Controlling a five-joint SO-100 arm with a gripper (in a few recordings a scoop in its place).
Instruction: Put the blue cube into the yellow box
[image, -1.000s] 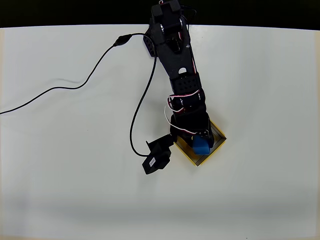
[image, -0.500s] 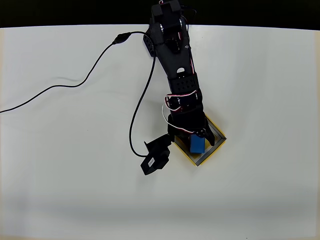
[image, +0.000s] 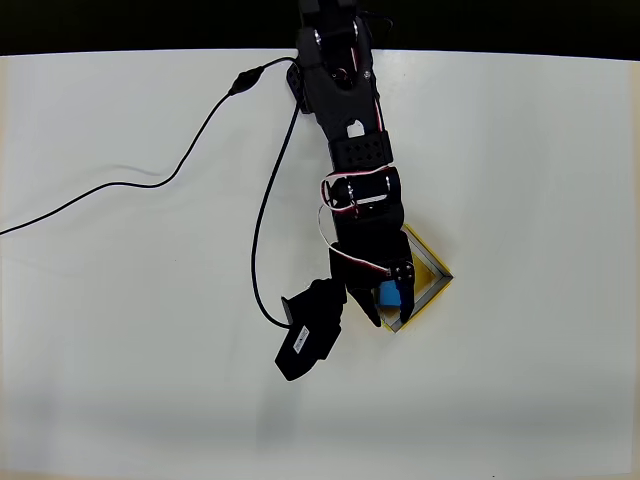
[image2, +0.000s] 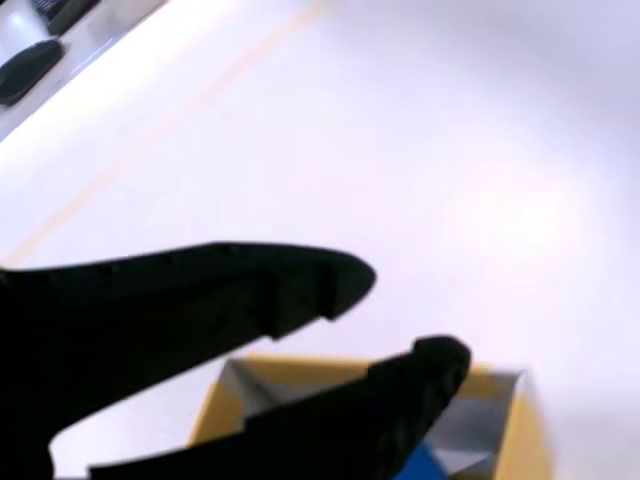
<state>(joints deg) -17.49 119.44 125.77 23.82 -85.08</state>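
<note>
- The gripper (image2: 395, 320) hangs over the yellow box (image: 437, 267) with its jaws slightly open and nothing held between them.
- The blue cube (image: 391, 293) lies directly beneath it, inside the box near its middle in the overhead view.
- The coming move is probably a straight lift clear of the desk (image: 540, 180).

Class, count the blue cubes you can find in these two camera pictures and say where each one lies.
1. The blue cube lies inside the yellow box, partly under the gripper; the arm might hide others.
</note>
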